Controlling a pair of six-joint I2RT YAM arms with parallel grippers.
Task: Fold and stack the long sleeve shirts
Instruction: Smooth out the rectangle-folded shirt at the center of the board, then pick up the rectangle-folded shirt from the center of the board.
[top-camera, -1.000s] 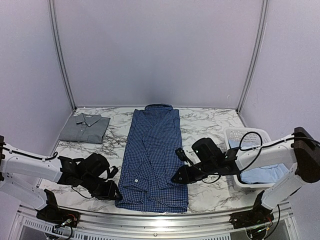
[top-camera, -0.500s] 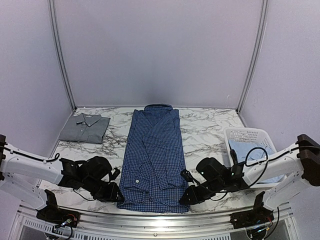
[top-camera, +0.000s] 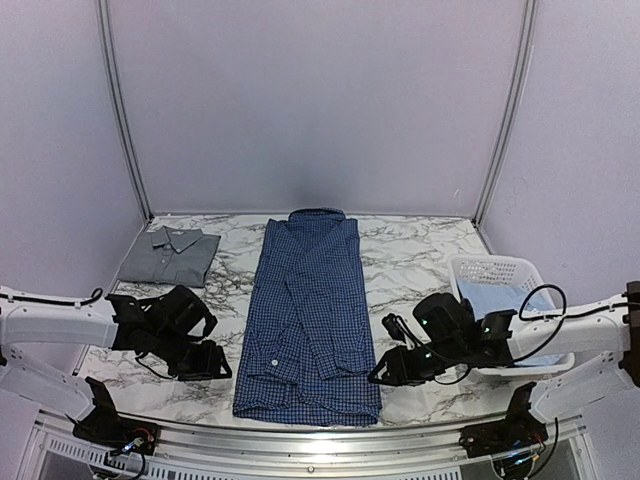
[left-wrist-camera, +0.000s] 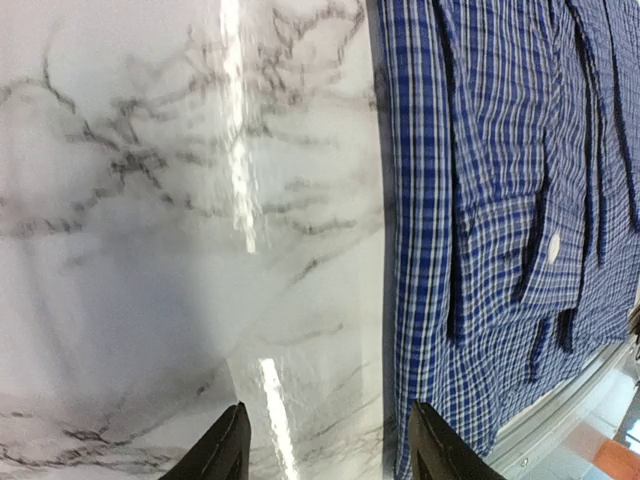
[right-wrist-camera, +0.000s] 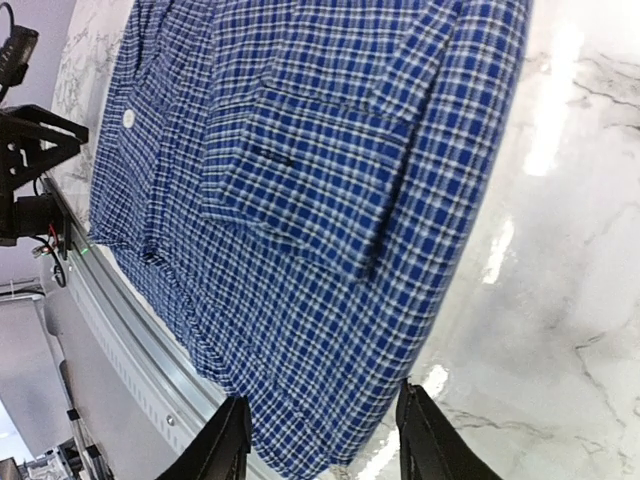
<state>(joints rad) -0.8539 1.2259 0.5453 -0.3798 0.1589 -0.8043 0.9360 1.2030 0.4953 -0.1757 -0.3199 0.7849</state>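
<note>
Blue checked shirt (top-camera: 305, 310) flat, left gripper (left-wrist-camera: 328, 448) and right gripper (right-wrist-camera: 320, 440) released beside its side edges

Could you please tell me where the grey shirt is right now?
In the top view, the grey shirt lies folded in the far left corner of the table, left of the blue checked shirt.

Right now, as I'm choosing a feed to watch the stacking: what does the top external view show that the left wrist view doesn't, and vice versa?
Only the top view: the folded grey shirt at far left, the light blue shirt in the white basket, and the right gripper. Only the left wrist view: the fingers of the left gripper standing apart, nothing held, and the check weave in close detail. Both: the dark blue check shirt lying on the marble table.
</note>
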